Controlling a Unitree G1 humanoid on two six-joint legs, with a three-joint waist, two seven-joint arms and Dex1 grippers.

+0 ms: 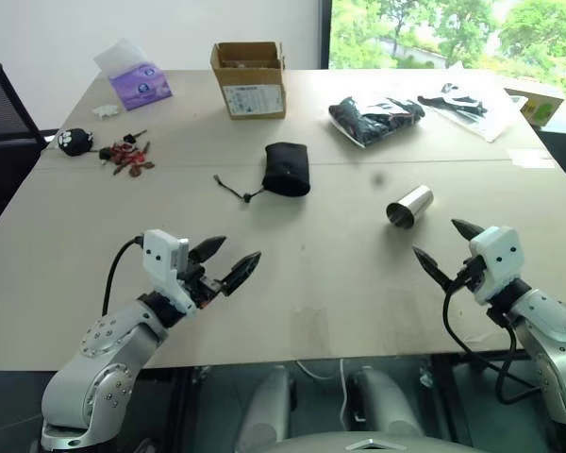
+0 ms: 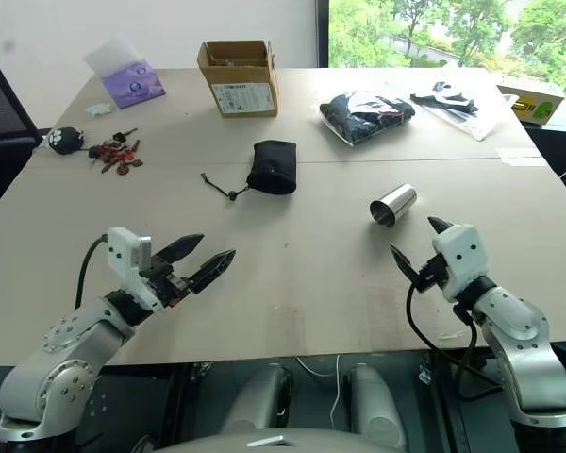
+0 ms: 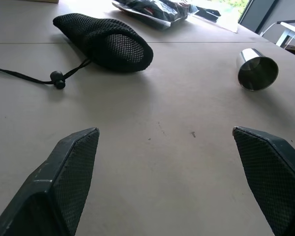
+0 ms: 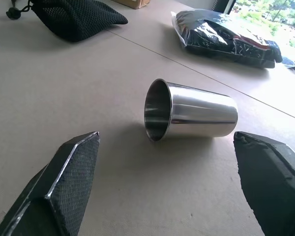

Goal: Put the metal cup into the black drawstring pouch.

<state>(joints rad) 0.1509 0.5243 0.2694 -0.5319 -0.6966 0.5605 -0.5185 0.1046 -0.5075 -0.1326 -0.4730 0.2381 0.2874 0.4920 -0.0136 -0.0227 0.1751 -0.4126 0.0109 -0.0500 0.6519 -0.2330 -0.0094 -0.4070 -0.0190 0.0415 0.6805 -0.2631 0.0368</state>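
**No readable text**

I can make out a white label on the cardboard box at the far side of the table, but its print is too small for me to read. I find no other legible lettering, brands or numbers.

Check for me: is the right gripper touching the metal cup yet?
Apart. In the right wrist view, bare table shows between the metal cup, lying on its side, and both open fingers of the right gripper.
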